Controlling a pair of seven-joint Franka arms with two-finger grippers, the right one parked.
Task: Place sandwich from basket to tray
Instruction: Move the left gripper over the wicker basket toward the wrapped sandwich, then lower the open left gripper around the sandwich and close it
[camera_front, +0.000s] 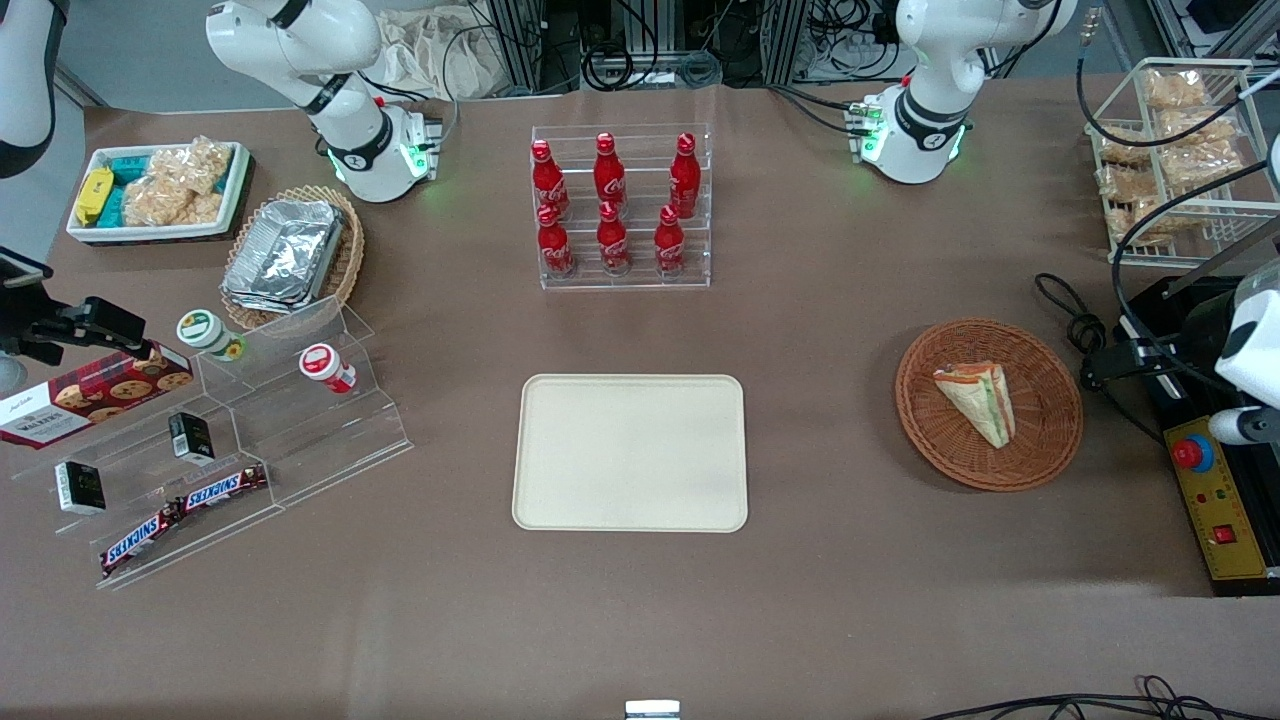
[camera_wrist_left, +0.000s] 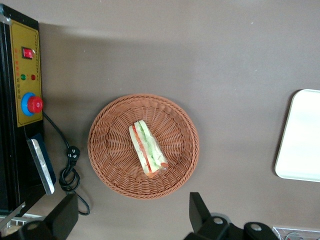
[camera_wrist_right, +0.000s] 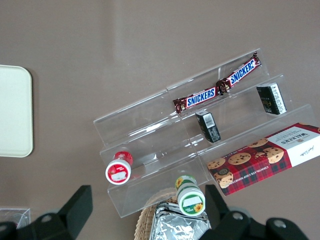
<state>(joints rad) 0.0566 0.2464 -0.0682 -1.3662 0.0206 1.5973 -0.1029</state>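
My gripper (camera_wrist_left: 132, 220) hangs wide open and empty above the sandwich (camera_wrist_left: 147, 148) lying in the basket (camera_wrist_left: 107, 132).

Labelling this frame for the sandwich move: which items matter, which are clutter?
Job:
sandwich, lying in the round wicker basket
cream tray, bare
left gripper, open above the basket

Clutter:
Coca-Cola bottles in a clear rack
Snickers bars
Walkers cookie box
foil containers

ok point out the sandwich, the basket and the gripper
sandwich (camera_wrist_left: 147, 149), left wrist view, filling edge
basket (camera_wrist_left: 107, 150), left wrist view, bare woven floor
gripper (camera_wrist_left: 134, 215), left wrist view, midway between its open fingers, above the table beside the basket
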